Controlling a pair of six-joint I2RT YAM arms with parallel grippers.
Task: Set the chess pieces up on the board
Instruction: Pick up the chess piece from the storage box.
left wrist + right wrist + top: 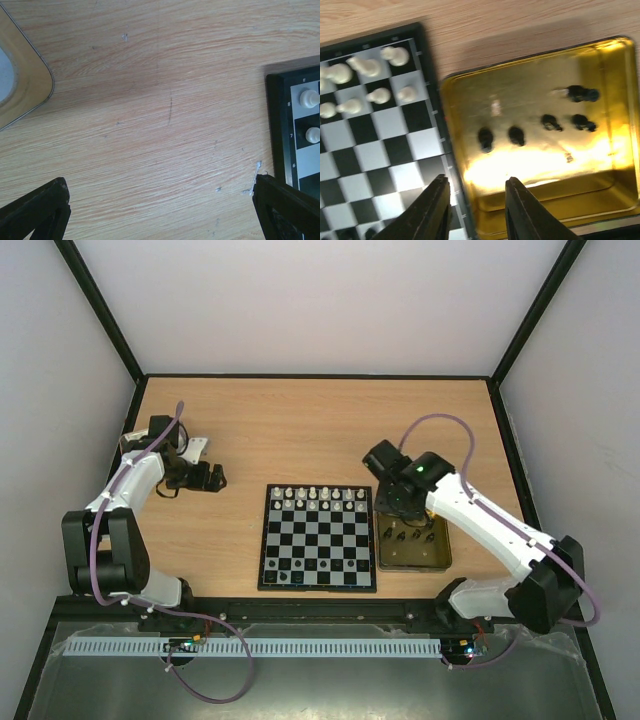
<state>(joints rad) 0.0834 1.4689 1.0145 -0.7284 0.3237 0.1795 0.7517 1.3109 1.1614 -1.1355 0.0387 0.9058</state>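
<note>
The board (318, 550) lies flat at the table's front middle. White chess pieces (318, 498) fill its two far rows, and a few black ones stand on the near row. More black pieces (516, 135) lie in the gold tin (620, 165) just right of the board. My right gripper (476, 180) is open and empty, hovering over the tin's left rim beside the board's right edge (432, 100). My left gripper (161, 182) is open wide and empty over bare wood left of the board's corner (278, 125), where two white pieces (309, 97) show.
The gold tin lid (22, 85) lies at the left of the left wrist view. The gold tin (413, 558) touches the board's right side. Black frame rails and white walls close in the table.
</note>
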